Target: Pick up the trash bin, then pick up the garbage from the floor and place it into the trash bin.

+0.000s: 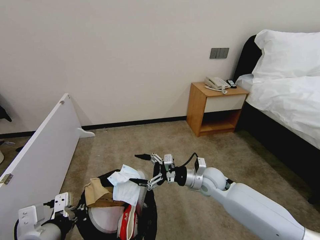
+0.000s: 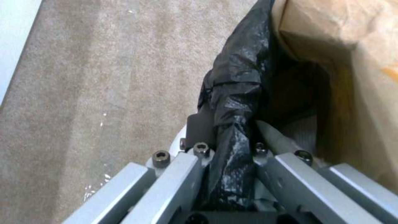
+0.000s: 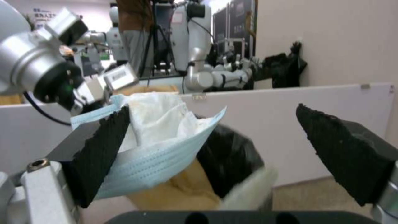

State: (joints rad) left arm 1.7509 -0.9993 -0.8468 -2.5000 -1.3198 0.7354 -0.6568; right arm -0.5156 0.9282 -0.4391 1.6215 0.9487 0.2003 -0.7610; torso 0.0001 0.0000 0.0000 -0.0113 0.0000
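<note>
The trash bin (image 1: 151,213), lined with a black bag (image 2: 236,93), hangs low in front of me. My left gripper (image 2: 230,137) is shut on its bagged rim, at the bin's left side in the head view (image 1: 71,208). Garbage fills the bin: brown paper (image 1: 96,193), something white (image 1: 106,216), a red-and-white piece (image 1: 128,220), and a pale blue mask (image 1: 125,185) draped on top. My right gripper (image 1: 136,168) stands open just over the bin's right rim. The mask (image 3: 166,155) lies against one black pad (image 3: 104,149), and the other pad (image 3: 344,149) is far off.
A long white board (image 1: 43,146) stands on the floor to my left. A wooden nightstand (image 1: 216,106) with a phone is against the far wall, and a bed (image 1: 286,100) runs along the right. Open carpet (image 1: 200,146) lies ahead.
</note>
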